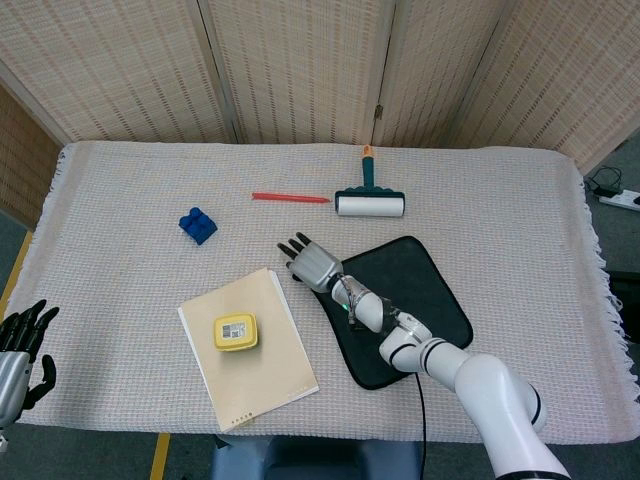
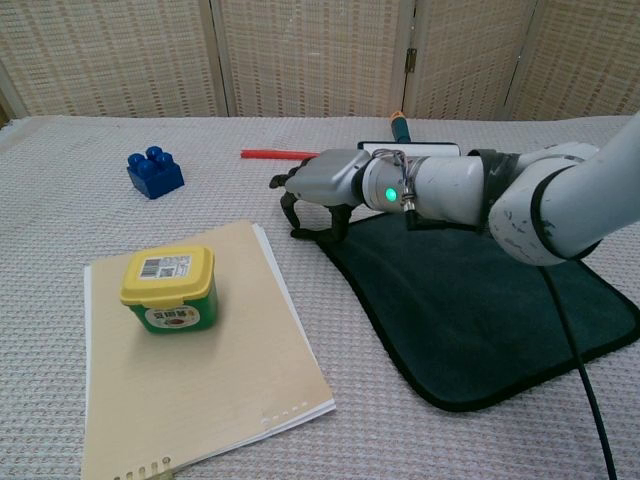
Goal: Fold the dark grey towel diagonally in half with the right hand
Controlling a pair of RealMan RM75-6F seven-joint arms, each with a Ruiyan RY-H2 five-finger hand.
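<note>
The dark grey towel [image 1: 400, 305] lies flat on the woven tablecloth [image 1: 500, 200], right of centre, turned so one corner with a small loop points toward the notepad [image 1: 255, 350]. The right hand [image 1: 310, 262] sits over that corner, palm down, its fingers [image 2: 291, 208] curled downward with the tips at or just above the towel's edge; I cannot tell from either view whether it has actually pinched the fabric, and the towel shows no lift or crease. A green light glows at the wrist [image 2: 389, 194]. The left hand [image 1: 20, 350] hangs off the near left edge of the table, fingers spread apart and holding nothing. On the notepad stands a small tub with a yellow lid [image 2: 168, 288]. Farther back are a blue toy brick [image 1: 197, 224], a red pencil [image 1: 290, 198] and a lint roller [image 1: 370, 203] with a teal handle, the roller just beyond the towel's far corner. Wicker screens [image 1: 300, 70] close off the back.
</note>
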